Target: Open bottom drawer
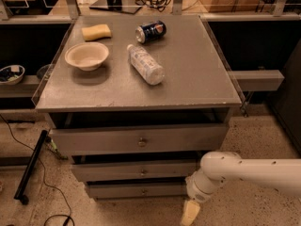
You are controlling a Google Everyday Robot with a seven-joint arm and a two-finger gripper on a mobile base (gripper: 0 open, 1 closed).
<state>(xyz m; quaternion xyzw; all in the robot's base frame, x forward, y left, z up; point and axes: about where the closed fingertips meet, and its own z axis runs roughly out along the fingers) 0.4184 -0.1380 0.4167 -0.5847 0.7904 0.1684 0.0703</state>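
Pincer (190, 213) low near floor, just right of narrow grey metal bottom drawer (117, 191); grip state cannot tell. Drawer appears shut, small round knob (143, 191) ungrasped. Step: approach. Next: align on knob, clamp, pull outward.

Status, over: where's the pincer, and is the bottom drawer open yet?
Pincer low, right of the narrow grey metal bottom drawer, off its small round knob. Drawer not pulled out. Nothing seen blocking its front.
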